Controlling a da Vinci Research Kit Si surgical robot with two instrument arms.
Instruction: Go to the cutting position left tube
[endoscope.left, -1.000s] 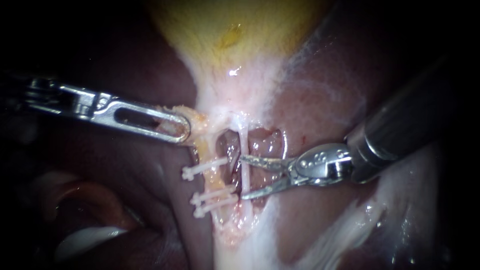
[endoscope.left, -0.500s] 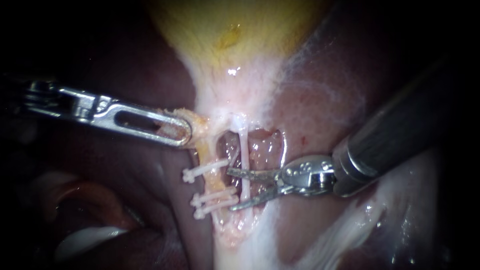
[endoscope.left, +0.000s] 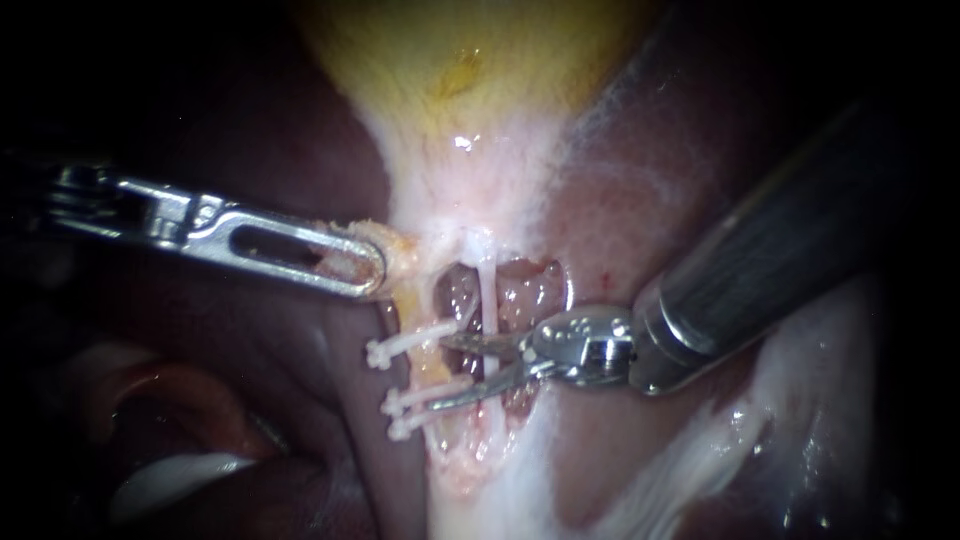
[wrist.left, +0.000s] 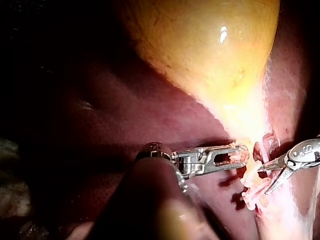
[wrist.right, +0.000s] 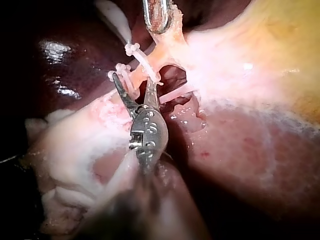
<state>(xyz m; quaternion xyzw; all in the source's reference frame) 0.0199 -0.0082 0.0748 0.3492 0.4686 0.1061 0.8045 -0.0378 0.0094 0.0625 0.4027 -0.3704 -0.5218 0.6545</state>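
The left tube (endoscope.left: 410, 308) is yellowish and carries one white clip (endoscope.left: 400, 346) above two more clips (endoscope.left: 425, 398). The thin white right tube (endoscope.left: 487, 290) runs beside it. My right instrument (endoscope.left: 436, 372) has open blades that both pass in front of the right tube. Their tips reach the left tube between the upper clip and the lower pair. My left instrument (endoscope.left: 352, 262) is shut on yellowish tissue at the gallbladder's neck, holding it to the left. The wrist views show the same: right instrument (wrist.right: 133, 79) open at the clips, left instrument (wrist.left: 236, 155) shut on tissue.
The yellow gallbladder (endoscope.left: 470, 60) fills the top, with dark red liver (endoscope.left: 640, 200) on both sides. A window of raw tissue (endoscope.left: 530, 295) lies behind the tubes. White tissue (endoscope.left: 480, 490) runs down below the clips.
My right instrument has moved left, its open blades going past the right tube to the clipped left tube. My left instrument has kept its hold and place.
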